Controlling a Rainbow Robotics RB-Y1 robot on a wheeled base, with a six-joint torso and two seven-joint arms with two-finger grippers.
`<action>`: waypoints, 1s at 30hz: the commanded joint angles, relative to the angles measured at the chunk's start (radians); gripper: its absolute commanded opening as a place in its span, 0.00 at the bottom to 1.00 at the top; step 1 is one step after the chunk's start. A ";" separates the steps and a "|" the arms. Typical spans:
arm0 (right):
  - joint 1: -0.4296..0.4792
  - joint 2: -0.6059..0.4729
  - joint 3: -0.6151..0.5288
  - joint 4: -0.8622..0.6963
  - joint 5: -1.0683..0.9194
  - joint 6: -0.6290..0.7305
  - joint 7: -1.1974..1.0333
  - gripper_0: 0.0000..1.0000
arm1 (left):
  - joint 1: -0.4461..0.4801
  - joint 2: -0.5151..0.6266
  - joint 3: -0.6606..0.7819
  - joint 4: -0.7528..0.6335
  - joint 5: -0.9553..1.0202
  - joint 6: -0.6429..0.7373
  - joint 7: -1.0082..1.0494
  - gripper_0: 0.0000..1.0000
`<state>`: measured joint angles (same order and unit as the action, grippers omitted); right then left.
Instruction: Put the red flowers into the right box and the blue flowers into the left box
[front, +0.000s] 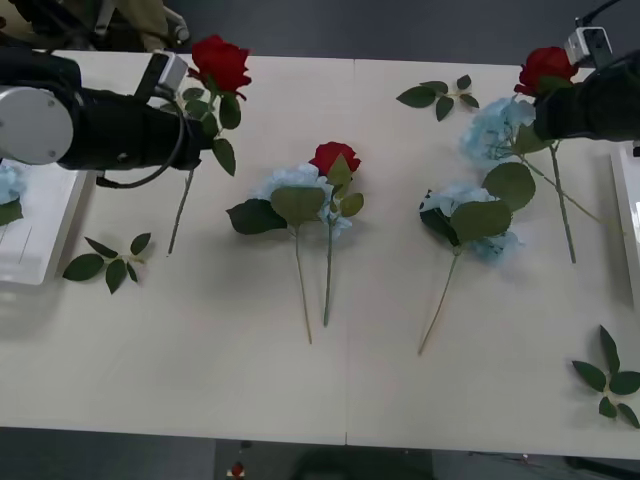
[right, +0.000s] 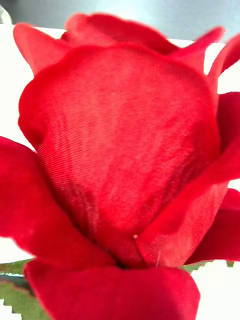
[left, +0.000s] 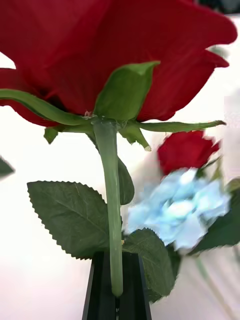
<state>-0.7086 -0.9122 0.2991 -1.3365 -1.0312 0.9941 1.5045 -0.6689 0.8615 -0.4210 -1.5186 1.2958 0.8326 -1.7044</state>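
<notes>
On my screen the red flowers (right: 120, 150) look made of woven cloth, with a fine matt weave on the petals. The stem (left: 111, 200) looks like smooth plastic with a light shine, and the leaves (left: 70, 215) are matt fabric with saw-tooth edges. The left end effector (left: 117, 285) has black, smooth fingers. The blue flowers (front: 480, 215) seem soft and fluffy. The worktop (front: 200, 380) is pale, smooth and matt. The left box (front: 40, 230) looks like white plastic.

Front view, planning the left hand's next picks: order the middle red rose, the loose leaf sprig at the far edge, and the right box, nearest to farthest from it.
From the left hand:
1. Middle red rose, centre.
2. Leaf sprig, far edge.
3. Right box, right edge.
</notes>
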 joint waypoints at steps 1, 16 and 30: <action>0.004 -0.014 -0.009 -0.032 -0.007 -0.003 0.017 0.00 | -0.009 -0.032 0.062 -0.040 0.040 -0.007 0.016 0.00; 0.008 -0.004 -0.009 -0.020 0.017 0.001 0.031 1.00 | 0.000 -0.228 0.163 -0.114 0.094 -0.007 -0.195 0.00; 0.067 -0.014 -0.117 -0.047 -0.046 0.075 0.071 1.00 | 0.063 -0.346 0.249 -0.127 0.240 0.085 -0.595 0.00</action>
<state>-0.6732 -0.9120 0.2471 -1.3521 -1.0517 1.0691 1.5139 -0.6136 0.5370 -0.2339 -1.6050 1.5121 0.8707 -2.2077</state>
